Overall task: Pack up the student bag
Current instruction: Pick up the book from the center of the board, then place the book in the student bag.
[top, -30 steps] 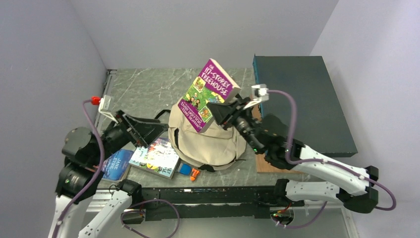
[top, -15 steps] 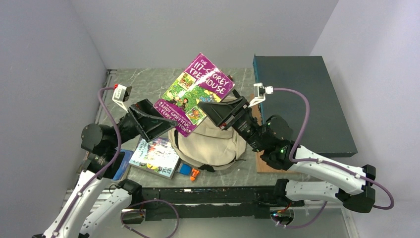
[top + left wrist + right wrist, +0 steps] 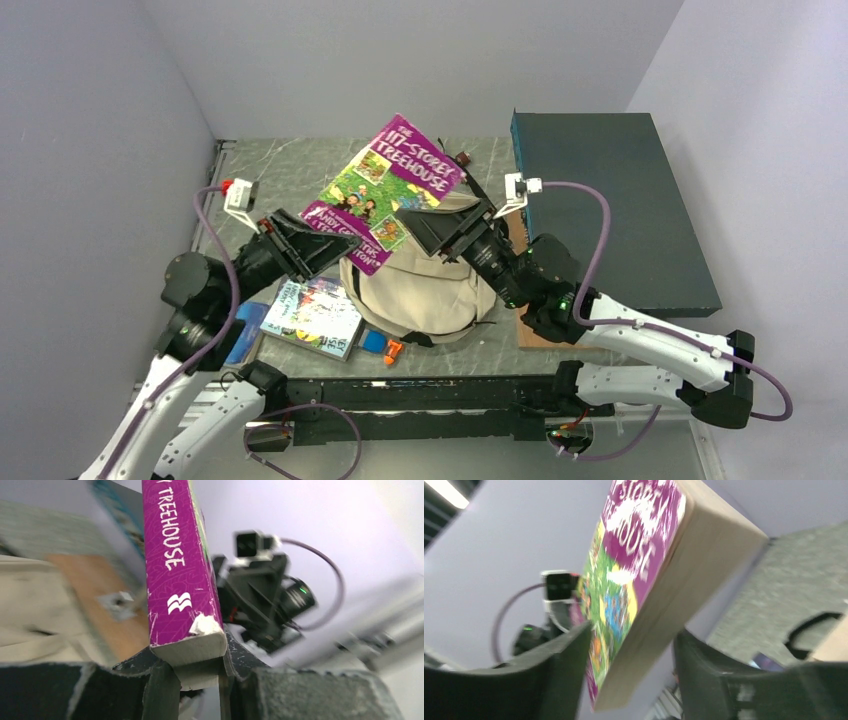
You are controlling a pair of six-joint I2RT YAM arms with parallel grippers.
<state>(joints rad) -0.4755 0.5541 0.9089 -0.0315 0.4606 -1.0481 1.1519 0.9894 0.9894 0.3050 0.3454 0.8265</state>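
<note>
A purple paperback, "Treehouse" (image 3: 385, 190), hangs in the air above the beige student bag (image 3: 420, 285), which sits at the table's middle. My left gripper (image 3: 318, 240) is shut on the book's lower left corner. The left wrist view shows the spine (image 3: 180, 570) pinched between both jaws of that gripper (image 3: 192, 665). My right gripper (image 3: 430, 225) stands open around the book's lower right edge. In the right wrist view the book (image 3: 649, 580) passes between its spread fingers (image 3: 569, 675), with gaps on both sides.
A big dark teal flat box (image 3: 620, 210) fills the right side. A colourful book (image 3: 315, 315) and a blue book (image 3: 235, 330) lie left of the bag. Small blue and orange items (image 3: 380, 345) rest at its front. A brown board (image 3: 540, 330) lies under the right arm.
The left gripper rose to the book and shut on its corner. The right gripper opened and let go of it. The book swung left and tilted flatter.
</note>
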